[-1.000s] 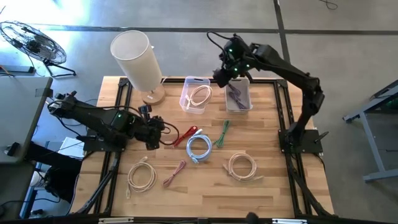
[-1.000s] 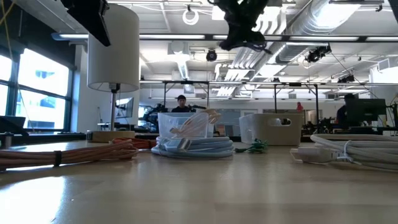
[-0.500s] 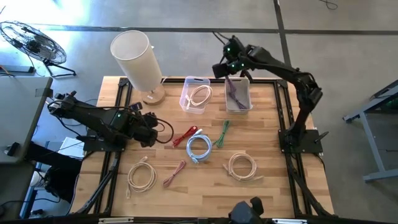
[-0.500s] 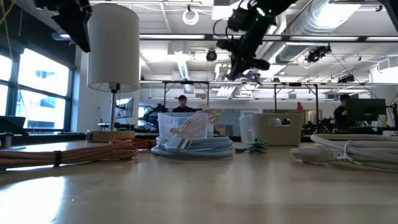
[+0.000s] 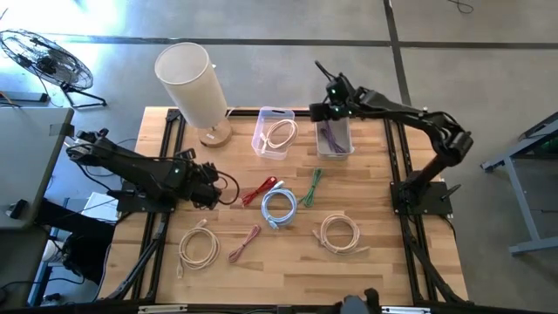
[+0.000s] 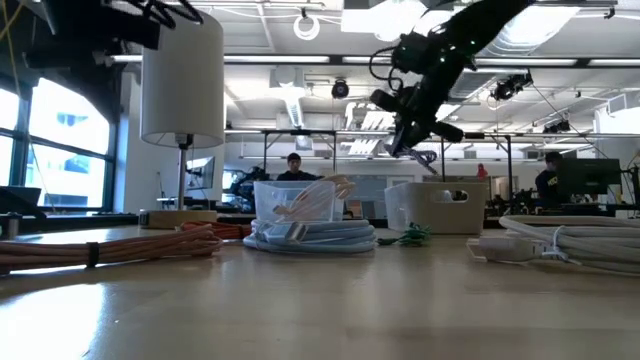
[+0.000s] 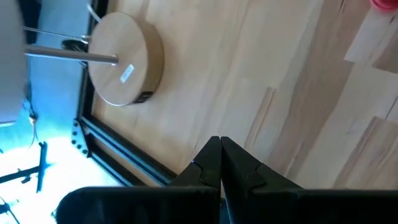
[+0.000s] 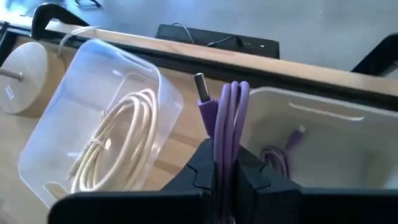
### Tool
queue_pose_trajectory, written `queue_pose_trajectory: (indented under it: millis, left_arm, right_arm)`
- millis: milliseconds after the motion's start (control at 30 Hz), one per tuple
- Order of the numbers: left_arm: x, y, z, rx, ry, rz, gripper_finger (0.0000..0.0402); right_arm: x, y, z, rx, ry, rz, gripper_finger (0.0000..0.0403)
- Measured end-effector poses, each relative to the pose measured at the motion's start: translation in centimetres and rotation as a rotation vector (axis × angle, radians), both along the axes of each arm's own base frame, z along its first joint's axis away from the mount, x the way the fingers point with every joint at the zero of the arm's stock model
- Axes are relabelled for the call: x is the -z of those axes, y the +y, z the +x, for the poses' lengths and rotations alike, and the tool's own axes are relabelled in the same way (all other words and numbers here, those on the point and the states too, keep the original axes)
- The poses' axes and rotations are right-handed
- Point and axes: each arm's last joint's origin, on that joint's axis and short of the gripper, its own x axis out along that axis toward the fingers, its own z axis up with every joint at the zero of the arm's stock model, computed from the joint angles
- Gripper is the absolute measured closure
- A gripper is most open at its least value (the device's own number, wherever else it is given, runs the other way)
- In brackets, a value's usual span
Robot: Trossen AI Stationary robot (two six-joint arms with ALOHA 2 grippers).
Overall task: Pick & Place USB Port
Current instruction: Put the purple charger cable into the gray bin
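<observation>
A purple USB cable (image 8: 225,118) is folded into several strands; its metal plug (image 8: 200,84) sticks out past my fingers. My right gripper (image 5: 324,112) is shut on it above the far-left corner of the pale bin (image 5: 350,145), where more purple cable (image 8: 277,155) lies. In the low view the gripper (image 6: 414,128) hangs over that bin (image 6: 440,207). My left gripper (image 5: 212,186) is shut and holds nothing, over the table's left part, its fingers (image 7: 219,144) pointing at bare wood. My right gripper pinches the purple cable's folded strands (image 8: 224,134) between its two fingers, the strands running along the fingers and out past their ends. The bundle is lifted above the pale bin. Another part of the cable lies on the bin's floor.
A clear bin (image 5: 261,145) with a cream cable (image 5: 281,133) stands left of the pale one. A lamp (image 5: 192,83) stands at the far left. Red (image 5: 261,189), blue-white (image 5: 279,208), green (image 5: 311,187), pink (image 5: 246,242) and cream cables (image 5: 338,233) lie mid-table.
My right gripper has moved down and toward the table's right, over the pale bin, carrying the purple bundle. My left gripper has drawn back a little toward the table's left edge.
</observation>
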Motion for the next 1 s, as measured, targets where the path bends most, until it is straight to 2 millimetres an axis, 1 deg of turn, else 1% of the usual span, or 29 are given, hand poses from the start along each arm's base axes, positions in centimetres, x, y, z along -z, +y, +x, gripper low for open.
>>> queue_pose_trajectory:
  millis: [100, 200, 367, 533, 633, 800, 1000]
  left_arm:
    - [0.7, -0.1, 0.1, 0.000, -0.008, -0.017, 0.0401]
    - [0.8, -0.1, 0.2, 0.000, -0.018, -0.027, 0.0401]
    - [0.8, -0.2, 0.4, 0.002, -0.037, -0.033, 0.0401]
    - [0.8, -0.2, 0.5, 0.002, -0.050, -0.037, 0.0401]
    - [0.8, -0.3, 0.7, 0.003, -0.066, -0.043, 0.0402]
    - [0.8, -0.3, 0.9, 0.003, -0.089, -0.052, 0.0401]
    - [0.8, -0.3, 0.9, 0.003, -0.091, -0.053, 0.0402]
  right_arm:
    - [1.1, 0.6, -1.1, 0.051, -0.009, 0.011, 0.0392]
    - [2.3, 0.8, -2.1, 0.086, -0.003, 0.026, 0.0392]
    - [3.7, 1.2, -2.2, 0.075, -0.068, 0.030, 0.0392]
    - [4.8, 1.5, -2.6, 0.089, -0.044, 0.040, 0.0392]
    - [5.2, 1.7, -2.7, 0.077, -0.039, 0.046, 0.0392]
    - [5.2, 1.6, -2.8, 0.077, -0.036, 0.035, 0.0391]
    - [5.2, 1.6, -2.7, 0.058, -0.036, 0.037, 0.0358]
